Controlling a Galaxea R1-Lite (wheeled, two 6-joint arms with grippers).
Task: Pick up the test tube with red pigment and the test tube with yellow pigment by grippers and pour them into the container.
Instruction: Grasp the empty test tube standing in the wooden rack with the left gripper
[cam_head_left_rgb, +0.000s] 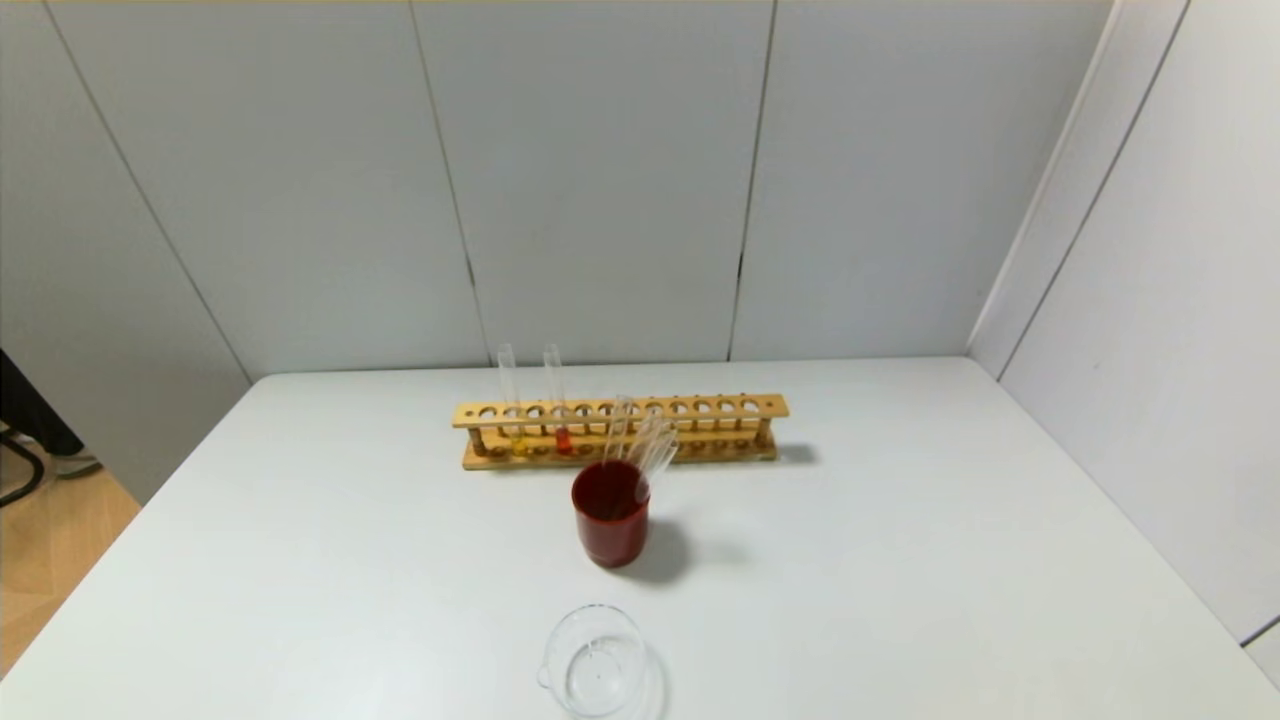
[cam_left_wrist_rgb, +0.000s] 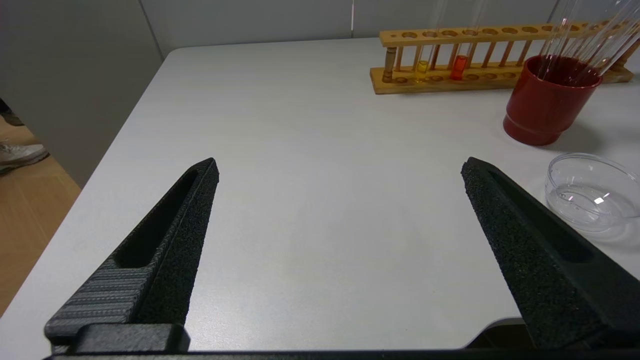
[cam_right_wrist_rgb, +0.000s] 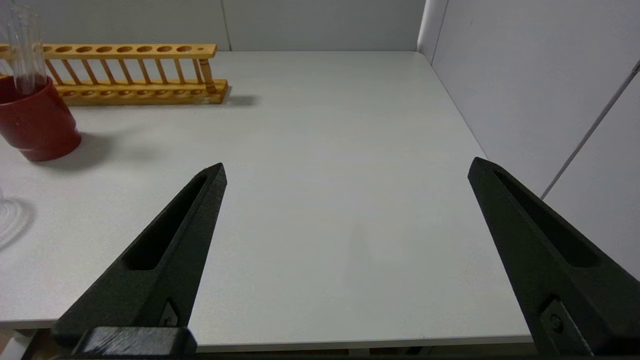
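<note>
The test tube with red pigment (cam_head_left_rgb: 562, 436) and the test tube with yellow pigment (cam_head_left_rgb: 518, 440) stand upright side by side near the left end of a wooden rack (cam_head_left_rgb: 700, 408); the left wrist view shows the red tube (cam_left_wrist_rgb: 458, 67) and the yellow tube (cam_left_wrist_rgb: 421, 69). The clear glass container (cam_head_left_rgb: 595, 661) sits near the table's front edge, also in the left wrist view (cam_left_wrist_rgb: 592, 192). My left gripper (cam_left_wrist_rgb: 340, 167) hovers open over bare table at the front left, nothing between its fingers. My right gripper (cam_right_wrist_rgb: 347, 170) is open over the front right. Neither arm shows in the head view.
A dark-red cup (cam_head_left_rgb: 610, 512) holding several clear empty tubes stands between the rack and the container. The white table (cam_head_left_rgb: 950, 560) ends at a grey wall on the right (cam_head_left_rgb: 1150, 300) and drops to the floor on the left (cam_head_left_rgb: 50, 540).
</note>
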